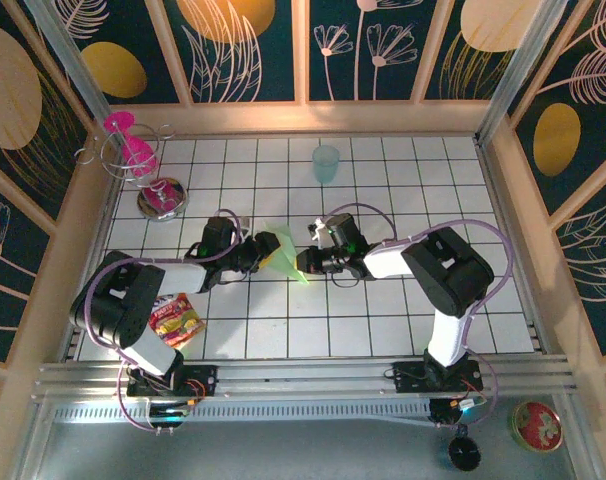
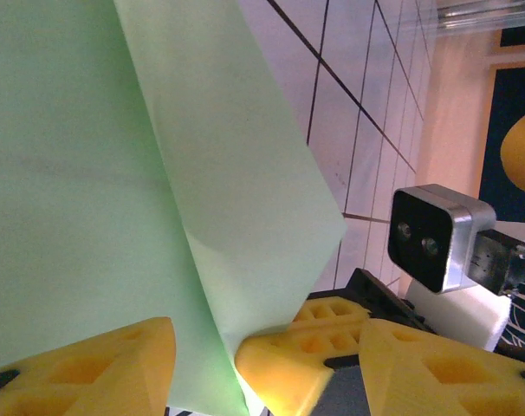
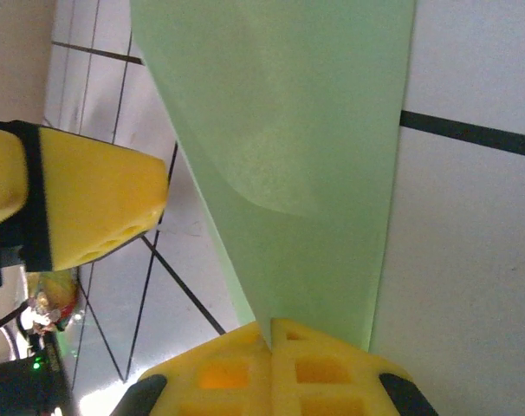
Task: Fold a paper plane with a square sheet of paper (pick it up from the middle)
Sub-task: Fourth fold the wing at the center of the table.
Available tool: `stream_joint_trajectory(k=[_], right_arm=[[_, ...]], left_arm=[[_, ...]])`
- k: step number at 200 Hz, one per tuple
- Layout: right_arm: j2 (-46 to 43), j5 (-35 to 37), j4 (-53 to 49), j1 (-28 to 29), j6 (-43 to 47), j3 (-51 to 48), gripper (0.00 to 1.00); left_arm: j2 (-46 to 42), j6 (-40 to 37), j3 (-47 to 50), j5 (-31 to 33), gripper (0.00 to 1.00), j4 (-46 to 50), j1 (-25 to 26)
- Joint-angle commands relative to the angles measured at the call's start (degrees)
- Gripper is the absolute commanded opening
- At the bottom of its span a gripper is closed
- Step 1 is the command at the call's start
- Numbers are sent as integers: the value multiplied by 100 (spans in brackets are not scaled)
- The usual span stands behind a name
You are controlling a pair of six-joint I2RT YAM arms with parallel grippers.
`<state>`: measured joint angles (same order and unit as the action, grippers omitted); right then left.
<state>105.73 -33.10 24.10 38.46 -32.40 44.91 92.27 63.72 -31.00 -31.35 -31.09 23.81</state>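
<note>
Top view first: both arms meet over the middle of the tiled table (image 1: 383, 320), and the paper plane (image 1: 288, 258) is held up between them, just off the tiles as far as I can tell. It's a light green, pointed piece with the tip toward the near edge. The left gripper (image 1: 266, 247) is on one side and the right gripper (image 1: 305, 263) on the other. The teal cup (image 1: 326, 163) sits well apart at the back, so it's not in the way.

Left wrist cam: the green paper fills the left half, with one folded flap lying over the other. This arm's own yellow fingers (image 2: 89, 368) are spread, with the paper running between them and no pinch on it. The right arm's fingers (image 2: 284, 355) bite the bottom edge in the gap.

Right wrist cam: its pads (image 3: 314, 373) are pressed together on the narrow end of the paper. One left finger (image 3: 89, 204) hangs just beside the sheet with a gap showing.

My read is the left is about to grab a flap. I'd leave the right clamp alone, close the left square across the fold, and not tug. Thin paper slips or tears easily.
</note>
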Motion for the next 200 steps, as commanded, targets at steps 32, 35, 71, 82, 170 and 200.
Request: stream_joint_trajectory(k=[32,35,71,82,170,200], right_arm=[[235,-615,394,-132,-371,-28,0],[250,-632,390,-144,-386,-22,0],[410,-803,369,-148,-494,40,0],[431,-807,340,-147,-512,53,0],[594,-941,431,-224,-750,36,0],[607,-1013,629,-256,-890,-38,0]], left_arm=[[141,-165,-64,30,57,111,42],[146,-169,-71,29,57,120,43],[237,-301,-158,68,55,297,53],[253,-351,-180,98,55,378,53],[201,-649,-341,229,54,664,69],[218,-1056,-589,520,54,1208,187]])
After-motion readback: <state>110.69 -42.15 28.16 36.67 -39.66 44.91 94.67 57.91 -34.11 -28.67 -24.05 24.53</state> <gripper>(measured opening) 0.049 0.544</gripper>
